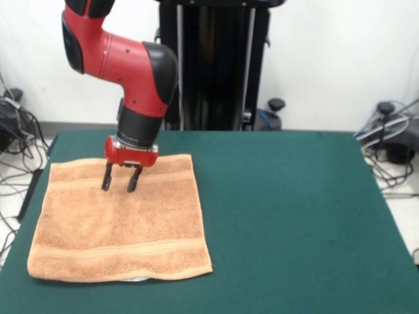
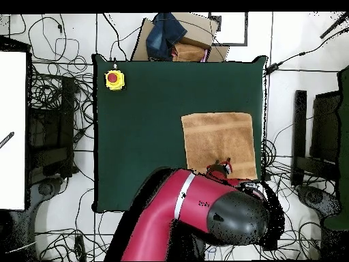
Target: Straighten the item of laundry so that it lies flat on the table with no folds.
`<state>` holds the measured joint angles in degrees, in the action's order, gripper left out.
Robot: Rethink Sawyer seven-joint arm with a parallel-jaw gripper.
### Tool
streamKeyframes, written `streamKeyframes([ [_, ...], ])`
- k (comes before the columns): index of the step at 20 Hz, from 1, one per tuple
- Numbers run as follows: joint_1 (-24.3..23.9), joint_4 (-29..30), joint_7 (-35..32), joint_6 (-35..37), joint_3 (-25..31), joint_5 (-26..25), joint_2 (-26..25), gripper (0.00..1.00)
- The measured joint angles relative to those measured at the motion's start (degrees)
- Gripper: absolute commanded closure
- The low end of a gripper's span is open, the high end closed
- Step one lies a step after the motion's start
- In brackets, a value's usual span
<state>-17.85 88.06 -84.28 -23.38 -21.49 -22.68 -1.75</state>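
Observation:
The item of laundry [image 1: 124, 222], a peach-orange terry towel with woven bands near its far and near edges, lies spread out at the left side of the dark green table [image 1: 294, 216]. Its outline looks roughly square and no folds show. My gripper [image 1: 121, 185] hangs over the towel's far part with its two dark fingers apart, open and holding nothing; I cannot tell whether the tips touch the cloth. From overhead the towel [image 2: 218, 140] lies near the table's right edge [image 2: 262, 102], and the arm covers its lower edge, where the gripper [image 2: 219, 166] shows.
A yellow box with a red button [image 2: 114, 80] stands at the table's top left corner in the overhead view. Cardboard and dark cloth [image 2: 174, 37] sit beyond the top edge. Cables lie on the floor around the table. A small pale thing [image 1: 136, 279] peeks out under the towel's near edge.

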Motion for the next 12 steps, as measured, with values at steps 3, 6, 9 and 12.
streamKeyframes([
  [3, 0.46, 0.00, 0.00, -0.01, -0.77, 0.00, -0.40, 0.00],
  [6, 0.76, -0.01, 0.00, 0.05, -1.19, 0.01, -0.63, 0.00],
  [9, 0.78, -0.01, 0.00, 0.14, -1.27, 0.01, -0.68, 0.00],
  [12, 0.77, 0.01, 0.00, 0.17, -1.31, 0.00, -0.70, 0.00],
])
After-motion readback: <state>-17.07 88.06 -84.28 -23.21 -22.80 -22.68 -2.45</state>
